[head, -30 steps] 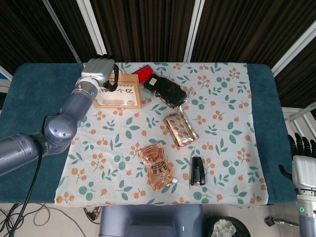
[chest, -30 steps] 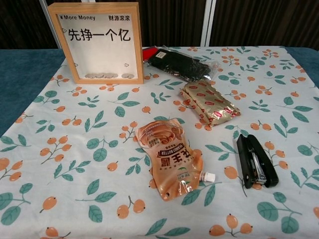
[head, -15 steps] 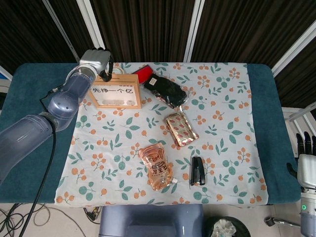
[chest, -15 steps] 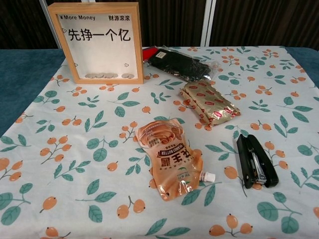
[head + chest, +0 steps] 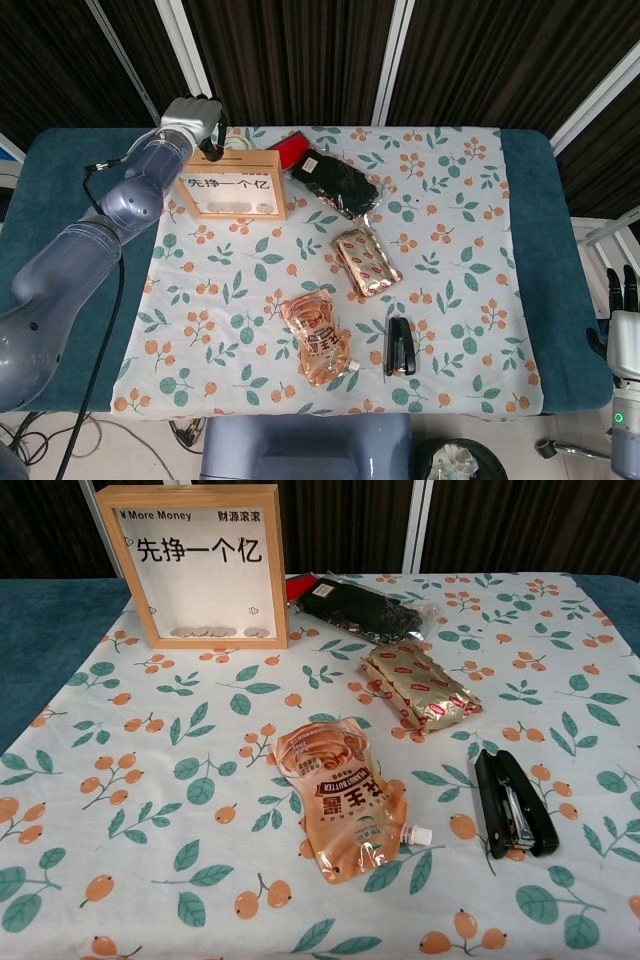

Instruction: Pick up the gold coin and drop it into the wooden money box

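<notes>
Left robot hand hovering at the 11 o'clock corner of the worktop, just behind the top edge of the wooden money box; fingers curled downward, grasp contents impossible to tell. Gold coin not discernible outside the box; several coins lying along the box's window bottom. Right robot hand resting off the 4 o'clock edge, fingers pointing up, apparently released.
</notes>
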